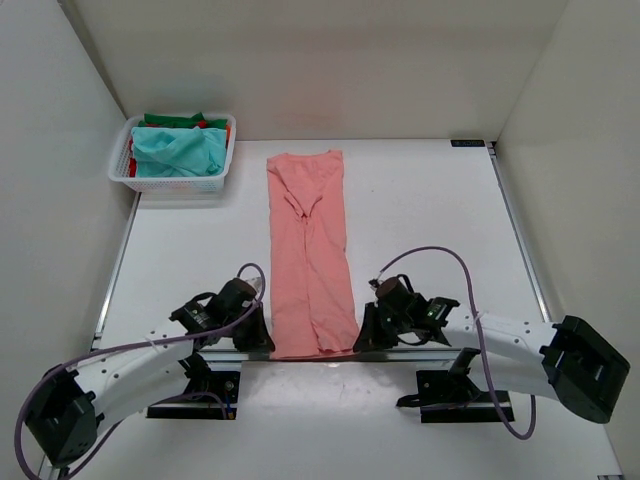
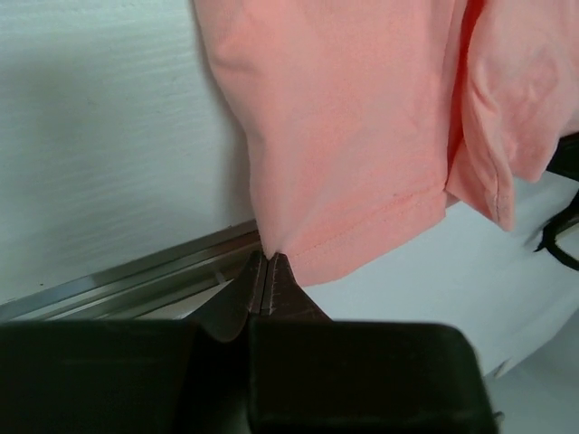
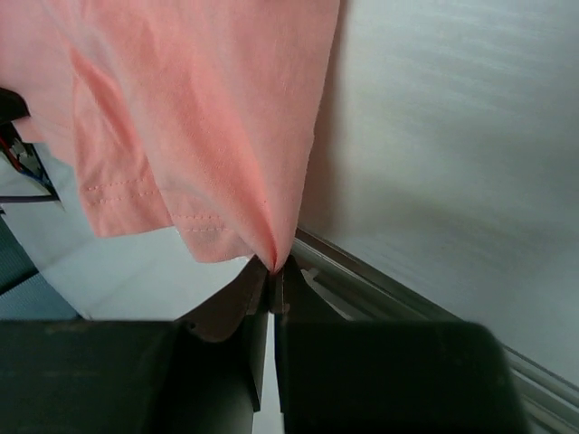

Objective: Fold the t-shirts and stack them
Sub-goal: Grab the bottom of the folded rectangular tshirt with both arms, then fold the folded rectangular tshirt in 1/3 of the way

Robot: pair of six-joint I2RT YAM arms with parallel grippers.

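Observation:
A salmon-pink t-shirt (image 1: 310,250) lies folded into a long narrow strip down the middle of the table, its hem at the near edge. My left gripper (image 1: 262,338) is shut on the hem's left corner, and in the left wrist view the cloth (image 2: 353,136) runs into the pinched tips of that left gripper (image 2: 268,257). My right gripper (image 1: 366,336) is shut on the hem's right corner, the pink cloth (image 3: 208,117) caught between the closed tips of the right gripper (image 3: 275,266). Teal, green and red t-shirts (image 1: 180,148) sit bundled in the basket.
A white lattice basket (image 1: 178,183) stands at the back left corner. White walls close in the table on the left, back and right. A metal rail (image 1: 300,357) runs along the table's near edge just under both grippers.

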